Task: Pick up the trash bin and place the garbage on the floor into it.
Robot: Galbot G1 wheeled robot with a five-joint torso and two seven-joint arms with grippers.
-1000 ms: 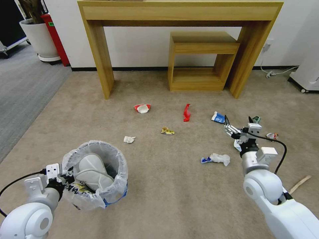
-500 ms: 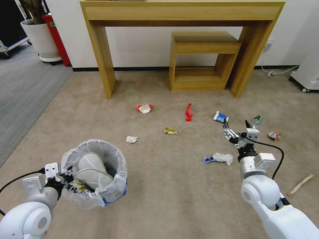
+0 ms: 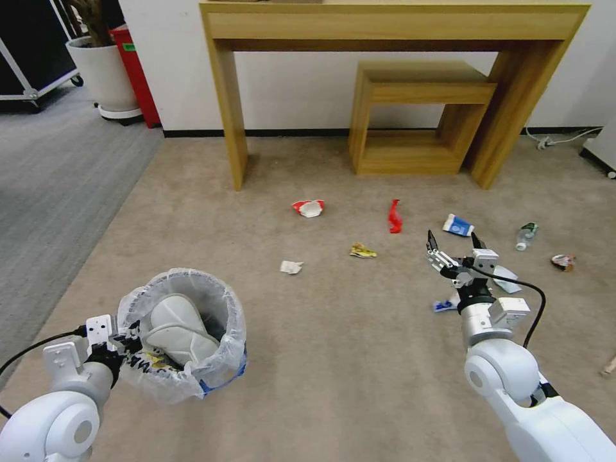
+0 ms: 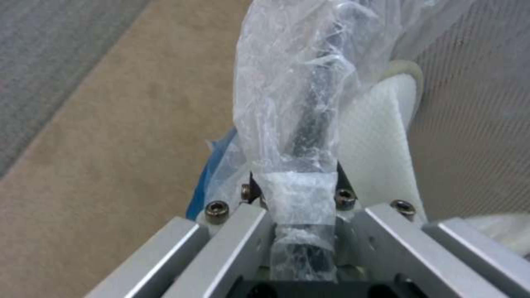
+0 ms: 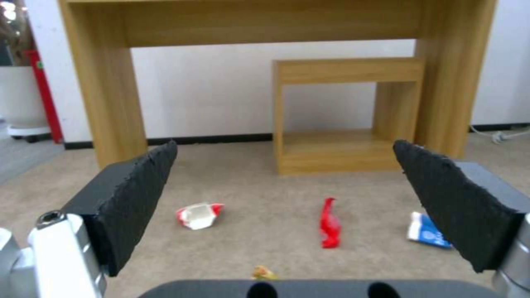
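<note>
The left gripper (image 3: pixel 119 339) clamps the bag-lined rim of the trash bin (image 3: pixel 186 333), which holds a white slipper (image 3: pixel 173 324). Right of it lie crumpled paper (image 3: pixel 291 267), a crushed cup (image 3: pixel 308 208), a red wrapper (image 3: pixel 394 217). The right gripper (image 3: pixel 453 250) hovers wide open, empty.

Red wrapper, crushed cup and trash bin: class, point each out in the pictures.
Red wrapper (image 3: pixel 394 217), head view, its middle.
Crushed cup (image 3: pixel 308 208), head view, its white inside.
Trash bin (image 3: pixel 221 359), head view, bag-lined front wall.
</note>
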